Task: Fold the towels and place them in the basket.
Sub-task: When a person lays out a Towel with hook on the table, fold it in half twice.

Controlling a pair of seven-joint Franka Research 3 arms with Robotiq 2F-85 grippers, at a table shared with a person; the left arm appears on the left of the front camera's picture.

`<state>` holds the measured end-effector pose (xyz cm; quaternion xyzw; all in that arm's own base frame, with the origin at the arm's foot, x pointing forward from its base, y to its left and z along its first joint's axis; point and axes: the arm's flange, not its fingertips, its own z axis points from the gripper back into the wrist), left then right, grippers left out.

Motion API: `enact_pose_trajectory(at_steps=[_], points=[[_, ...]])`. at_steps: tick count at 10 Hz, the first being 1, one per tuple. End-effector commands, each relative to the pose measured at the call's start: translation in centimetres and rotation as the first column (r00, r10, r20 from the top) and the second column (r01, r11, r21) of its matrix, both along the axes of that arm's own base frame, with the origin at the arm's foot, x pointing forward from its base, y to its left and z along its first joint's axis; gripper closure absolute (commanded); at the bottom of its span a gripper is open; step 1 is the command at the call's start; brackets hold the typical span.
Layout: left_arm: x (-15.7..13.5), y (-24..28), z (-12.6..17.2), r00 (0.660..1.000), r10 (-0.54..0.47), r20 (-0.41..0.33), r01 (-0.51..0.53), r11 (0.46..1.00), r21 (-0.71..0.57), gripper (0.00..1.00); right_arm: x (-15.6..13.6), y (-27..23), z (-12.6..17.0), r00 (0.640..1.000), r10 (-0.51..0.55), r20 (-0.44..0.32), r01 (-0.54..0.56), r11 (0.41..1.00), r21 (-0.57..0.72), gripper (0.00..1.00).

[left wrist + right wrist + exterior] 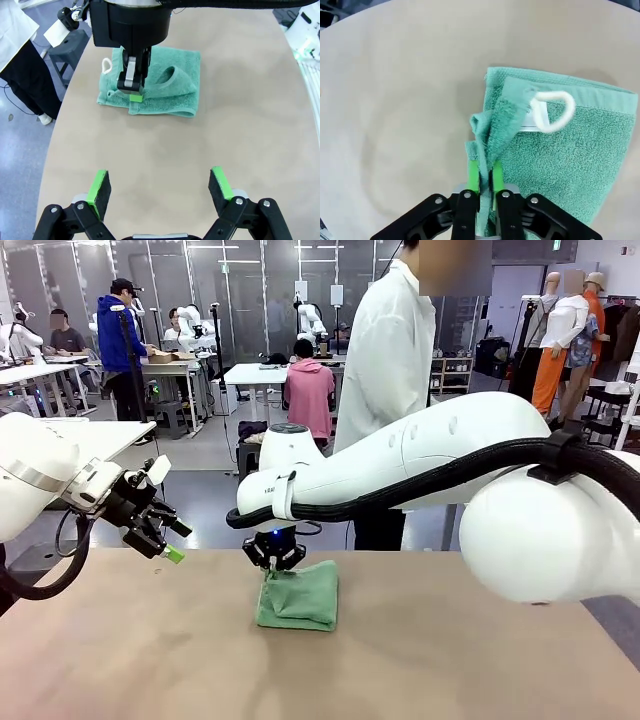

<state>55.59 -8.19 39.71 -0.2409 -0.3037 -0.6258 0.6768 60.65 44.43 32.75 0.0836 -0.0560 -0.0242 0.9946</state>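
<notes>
A person (385,350) in a white coat stands at the desk's (450,660) far edge, behind the right arm. The mint green towel (300,598), folded, lies near the middle of that edge, its white loop (555,112) exposed. The right gripper (485,175) pinches a raised towel fold between nearly closed pads. The left gripper (160,185) hovers over the desk's left side, spread wide and holding nothing.
</notes>
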Motion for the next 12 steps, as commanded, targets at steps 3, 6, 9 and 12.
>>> enact_pose_trajectory(at_steps=[3,6,9,12], points=[[0.1,0.0,0.0,1.0,0.001,0.003,-0.001,1.0,0.002,0.01,0.0,-0.6,0.2,1.0,0.01,0.02,-0.011,0.999,0.038,0.39],[0.1,0.0,0.0,1.0,0.001,0.003,-0.001,1.0,0.002,0.01,-2.4,-5.1,3.1,0.998,0.068,-0.009,-0.067,0.997,0.042,0.18],[0.1,0.0,0.0,1.0,0.001,0.003,-0.001,1.0,0.002,0.01,-5.3,-14.4,6.9,0.991,0.132,-0.037,-0.125,0.982,0.138,0.01],[0.1,0.0,0.0,1.0,0.001,0.003,-0.001,1.0,0.002,0.01,-6.8,-20.0,9.0,0.994,0.112,-0.01,-0.109,0.983,0.149,0.01]])
